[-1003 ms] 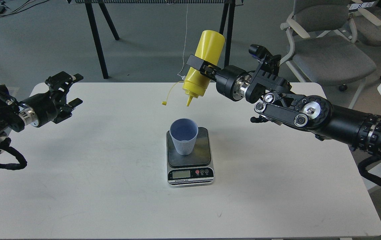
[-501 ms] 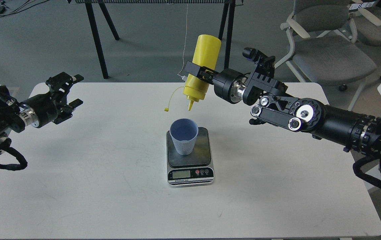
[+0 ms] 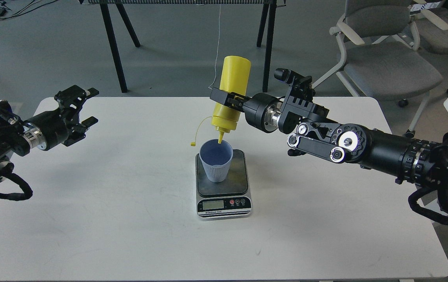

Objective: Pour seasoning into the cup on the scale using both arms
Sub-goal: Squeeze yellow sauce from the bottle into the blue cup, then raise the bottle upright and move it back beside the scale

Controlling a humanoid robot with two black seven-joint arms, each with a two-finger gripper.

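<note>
My right gripper (image 3: 224,100) is shut on the yellow seasoning bottle (image 3: 232,84) and holds it upside down, nearly upright. Its nozzle tip (image 3: 220,140) points down at the far rim of the cup (image 3: 216,160), and its cap strap hangs to the left. The pale blue-grey ribbed cup stands upright on the dark plate of the scale (image 3: 224,187) at the table's middle. My left gripper (image 3: 80,107) is open and empty over the table's left side, far from the cup.
The white table (image 3: 129,219) carries only the scale and cup. Behind its far edge stand black stand legs (image 3: 114,51). Grey office chairs (image 3: 384,58) stand at the back right.
My right arm has moved left and down with the bottle, bringing the nozzle from well above the cup to its rim. The left arm has stayed put.
</note>
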